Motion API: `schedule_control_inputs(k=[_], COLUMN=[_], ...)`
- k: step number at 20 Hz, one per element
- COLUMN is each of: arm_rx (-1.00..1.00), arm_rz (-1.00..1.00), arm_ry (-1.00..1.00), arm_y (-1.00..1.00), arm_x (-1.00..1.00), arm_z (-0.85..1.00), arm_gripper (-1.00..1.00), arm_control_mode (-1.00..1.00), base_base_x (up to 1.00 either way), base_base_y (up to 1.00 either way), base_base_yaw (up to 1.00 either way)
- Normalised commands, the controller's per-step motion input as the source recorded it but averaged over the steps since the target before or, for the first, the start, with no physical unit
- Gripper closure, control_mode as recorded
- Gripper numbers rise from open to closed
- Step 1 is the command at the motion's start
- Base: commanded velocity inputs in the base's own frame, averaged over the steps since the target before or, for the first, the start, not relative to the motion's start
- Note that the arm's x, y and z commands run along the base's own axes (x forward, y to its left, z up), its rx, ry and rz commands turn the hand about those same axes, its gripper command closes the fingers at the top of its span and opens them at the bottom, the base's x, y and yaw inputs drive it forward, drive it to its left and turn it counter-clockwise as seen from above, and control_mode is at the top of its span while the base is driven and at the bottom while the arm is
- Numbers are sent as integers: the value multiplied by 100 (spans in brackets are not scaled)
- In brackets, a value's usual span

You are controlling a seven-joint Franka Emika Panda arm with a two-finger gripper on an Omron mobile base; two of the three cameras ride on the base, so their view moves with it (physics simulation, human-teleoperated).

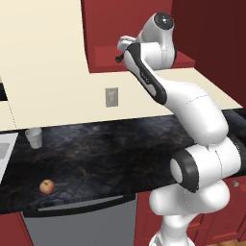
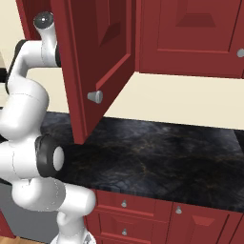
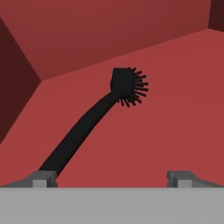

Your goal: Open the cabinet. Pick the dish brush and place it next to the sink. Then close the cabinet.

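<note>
The first step is judged done: the cabinet (image 2: 100, 62) is seen with its raised-panel door swung wide, the round grey knob (image 2: 95, 96) turned out over the dark counter (image 2: 157, 152). Inside the cabinet, the dish brush (image 3: 94, 120) is found lying on the red shelf floor (image 3: 166, 118), its bristly head toward the back wall of the cabinet and its thin handle running forward toward the cabinet's mouth.

The gripper (image 3: 113, 177) is placed at the cabinet's opening, low over the shelf floor, with its fingers (image 3: 41, 178) spread fully apart and nothing held between them. The near end of the brush handle is seen just beside one fingertip; whether it is touched cannot be told. From the left base view, the hand (image 1: 126, 48) is seen reaching into the cabinet's open interior.

The pick is therefore judged not yet made. Three things are left: the handle has to be brought between the fingers and clamped; the brush has to be lifted out of the cabinet and set down next to the sink (image 1: 5, 149), whose pale rim is seen well away from the cabinet at the far end of the counter, beyond the translucent cup (image 1: 34, 137) and the apple (image 1: 46, 186); and the cabinet door has to be swung shut.
</note>
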Motion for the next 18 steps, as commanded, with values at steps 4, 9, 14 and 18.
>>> schedule_control_inputs(k=[4, 9, 14, 18], arm_rx=[-4, -2, 0, 0], arm_rz=[-5, -5, -1, 0], arm_ry=[4, 3, 0, 0], arm_y=[13, 23, 19, 4], arm_x=[27, 26, 16, 8], arm_z=[0, 0, 0, 0], arm_gripper=[-100, -100, -100, -100], arm_control_mode=[-100, -100, -100, -100], base_base_x=[0, 0, 0, 0], base_base_y=[0, 0, 0, 0], base_base_yaw=[0, 0, 0, 0])
